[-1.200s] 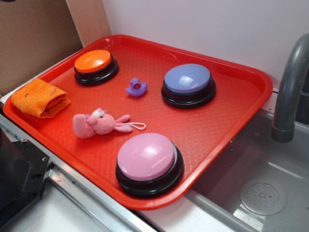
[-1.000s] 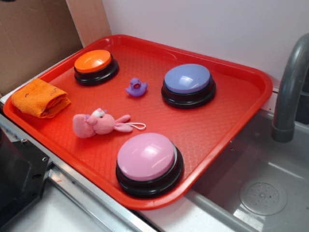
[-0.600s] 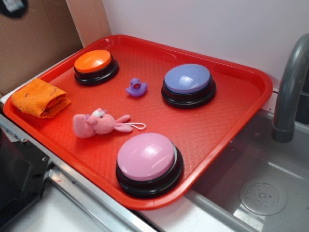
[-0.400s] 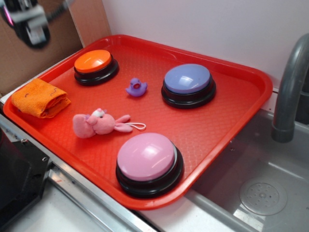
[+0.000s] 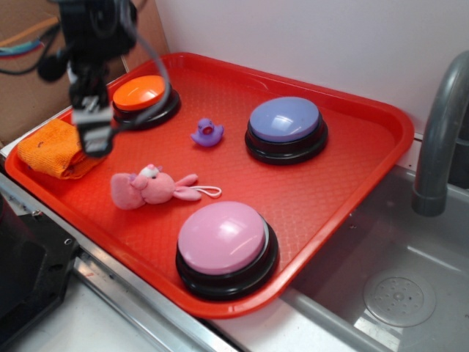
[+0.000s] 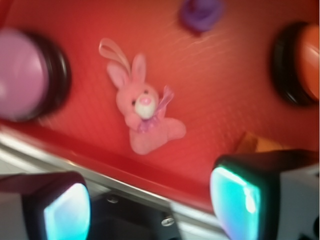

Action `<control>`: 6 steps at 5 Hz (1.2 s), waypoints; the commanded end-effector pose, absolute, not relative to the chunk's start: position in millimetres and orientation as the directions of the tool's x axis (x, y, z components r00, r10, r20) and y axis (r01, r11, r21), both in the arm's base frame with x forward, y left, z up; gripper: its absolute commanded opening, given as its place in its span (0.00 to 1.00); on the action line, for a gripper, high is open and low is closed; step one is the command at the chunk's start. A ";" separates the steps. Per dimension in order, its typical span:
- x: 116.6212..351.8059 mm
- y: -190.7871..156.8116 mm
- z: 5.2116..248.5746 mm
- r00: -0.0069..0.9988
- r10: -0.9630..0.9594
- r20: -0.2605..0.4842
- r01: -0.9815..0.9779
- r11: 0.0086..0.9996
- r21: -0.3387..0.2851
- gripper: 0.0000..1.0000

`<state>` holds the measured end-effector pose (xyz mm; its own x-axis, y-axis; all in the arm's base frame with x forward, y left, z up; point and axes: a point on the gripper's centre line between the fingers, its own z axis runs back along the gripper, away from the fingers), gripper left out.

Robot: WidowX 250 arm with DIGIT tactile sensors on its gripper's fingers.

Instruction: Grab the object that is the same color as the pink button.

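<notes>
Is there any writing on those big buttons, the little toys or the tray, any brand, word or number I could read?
None that can be read.
The pink button, purple button and orange button have plain tops.
The pink bunny, purple duck, orange cloth and red tray show no label.
The claw is blurred in the exterior view, so any marking there is unreadable.

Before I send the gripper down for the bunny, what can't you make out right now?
- Gripper, exterior view: motion-blurred, so its height above the tray is unclear.
- Orange cloth, exterior view: partly behind the gripper.
- Bunny, wrist view: soft focus; cord loop visible.
- Pink button, wrist view: cut by left edge.
</notes>
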<state>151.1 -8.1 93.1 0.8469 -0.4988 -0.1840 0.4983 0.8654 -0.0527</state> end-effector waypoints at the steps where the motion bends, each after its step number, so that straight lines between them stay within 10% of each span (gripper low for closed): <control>1: 152.5 -9.7 60.3 0.816 -0.532 -0.228 0.542 0.840 -0.022 1.00; 5: 163.0 -23.4 27.3 0.814 -0.507 -0.284 0.525 0.851 -0.017 1.00; 6: 160.6 -20.9 21.0 0.818 -0.497 -0.290 0.511 0.859 -0.031 0.00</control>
<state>160.1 -21.2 18.9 0.8096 -0.4995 -0.3081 0.5141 0.8569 -0.0383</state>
